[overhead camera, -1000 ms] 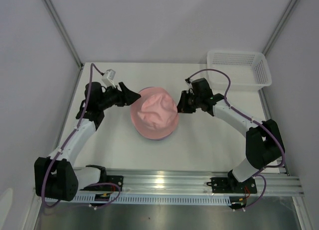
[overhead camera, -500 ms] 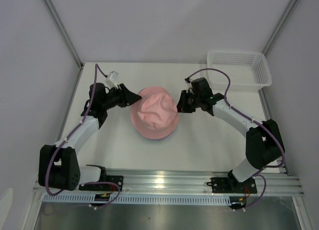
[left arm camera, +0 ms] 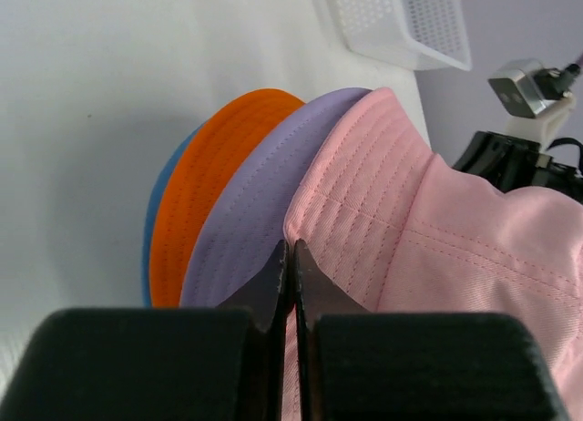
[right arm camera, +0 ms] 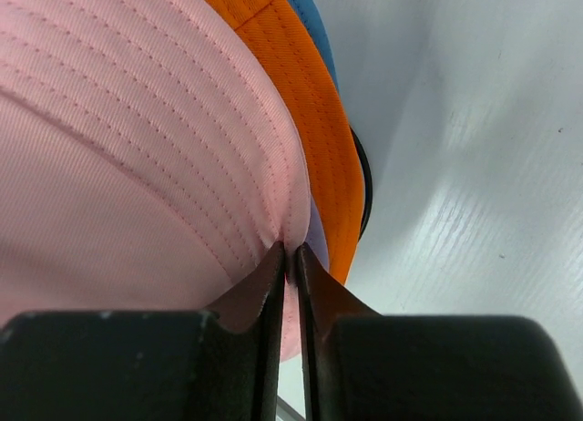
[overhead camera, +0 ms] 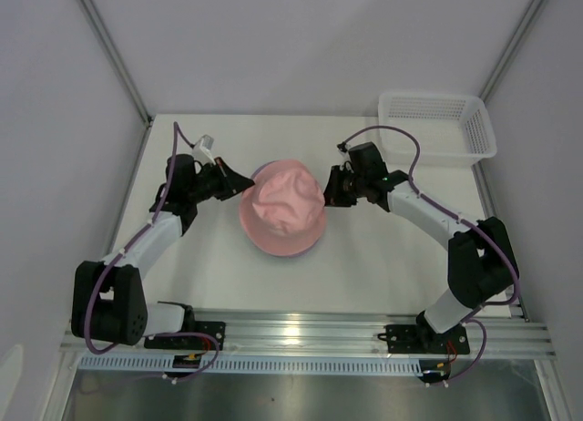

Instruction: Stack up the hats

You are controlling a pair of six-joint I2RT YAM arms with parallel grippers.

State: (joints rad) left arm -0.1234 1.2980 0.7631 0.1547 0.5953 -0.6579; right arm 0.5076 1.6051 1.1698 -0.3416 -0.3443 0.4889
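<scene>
The pink hat (overhead camera: pixel 282 207) sits on top of the stack in the middle of the table and hides the other hats from above. In the left wrist view its brim (left arm camera: pixel 364 211) overlaps the lavender hat (left arm camera: pixel 260 207), the orange hat (left arm camera: pixel 214 166) and a blue hat's edge (left arm camera: pixel 148 230). My left gripper (overhead camera: pixel 246 186) is shut on the left edge of the pink brim, its fingertips (left arm camera: pixel 281 257) pressed together. On the opposite side, my right gripper (overhead camera: pixel 330 189) is shut on the pink brim (right arm camera: pixel 137 120), which puckers at the tips, with orange (right arm camera: pixel 319 138) and blue (right arm camera: pixel 310 20) below.
A white mesh basket (overhead camera: pixel 437 125) stands at the back right corner. A black wire stand (right arm camera: pixel 363 193) shows as a dark ring under the hats. Grey walls close in the table on the left, back and right.
My left gripper has gone from open to shut at the pink brim's left edge, shifting slightly toward the hat. The right gripper has stayed pinched on the brim's right side.
</scene>
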